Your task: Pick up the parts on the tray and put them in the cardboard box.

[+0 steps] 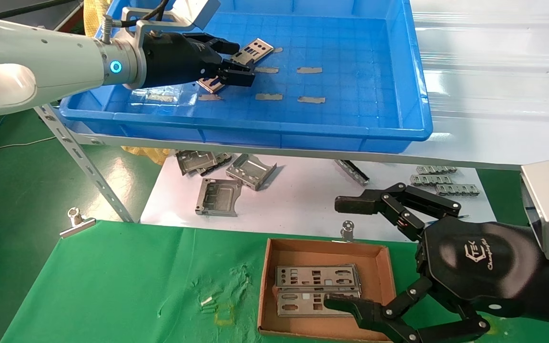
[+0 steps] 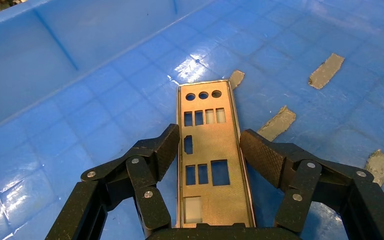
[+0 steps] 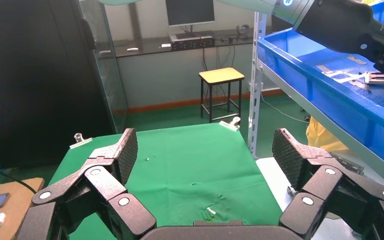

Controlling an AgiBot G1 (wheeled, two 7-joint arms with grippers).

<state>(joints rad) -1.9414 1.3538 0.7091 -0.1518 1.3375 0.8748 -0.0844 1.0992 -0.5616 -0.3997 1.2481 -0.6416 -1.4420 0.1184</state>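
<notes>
— Where's the plate?
— In the blue tray (image 1: pixel 398 71), far left; the punched plate (image 2: pixel 212 150) lies between the left gripper's (image 1: pixel 229 64) closing fingers, long axis along the gripper, near end hidden.
— Right gripper (image 1: pixel 350 257)?
— Open, beside the cardboard box (image 1: pixel 384 271) holding at least three plates (image 1: pixel 315 278).

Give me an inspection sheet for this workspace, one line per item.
Surface: green cloth, clipped at its edge.
Job's things: one plate on the blue tray; at least three plates in the cardboard box.
Clutter: folded brackets and comb strips on the white sheet under the tray.
Hands: left hand straddles the tray plate, fingers closing; right hand open over the box.
Cables: black cable on the left arm.
Surroundings: stool, monitor.
</notes>
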